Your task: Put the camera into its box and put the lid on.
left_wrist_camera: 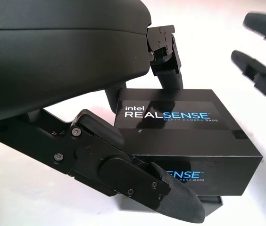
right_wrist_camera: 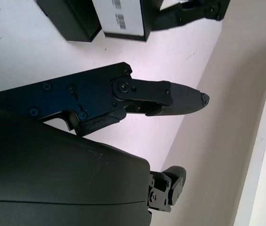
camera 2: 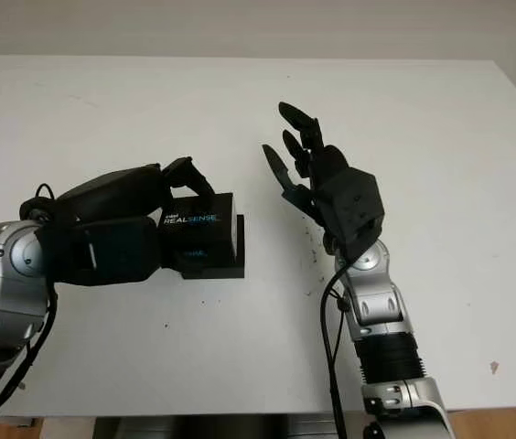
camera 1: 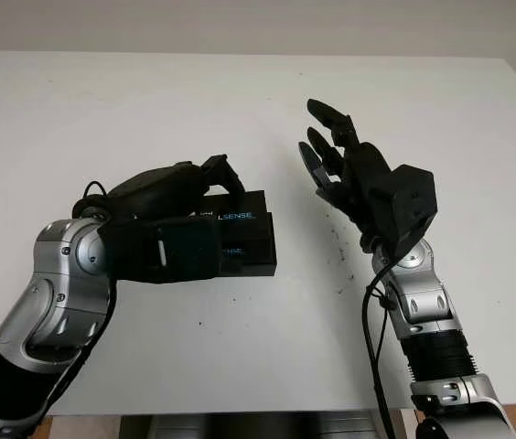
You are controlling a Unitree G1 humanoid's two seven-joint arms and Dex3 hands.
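The black RealSense lid (left_wrist_camera: 175,115) sits over the box base (camera 2: 212,267), offset so the base pokes out at the near side, and the pair stands on the white bench (camera 1: 240,101) left of centre. You can read the "REALSENSE" lettering on the lid's top and again on its side face. The left hand (camera 1: 180,215) is clamped on that lid, one finger (left_wrist_camera: 166,59) hooked over the far edge and another finger (left_wrist_camera: 137,181) pressed along the near side. Whether the lid is fully seated on the base, I can't tell. Over to the right, just beside the box but apart from it, the right hand (camera 2: 308,178) is raised above the bench, open, holding nothing, fingers pointing away toward the far edge.
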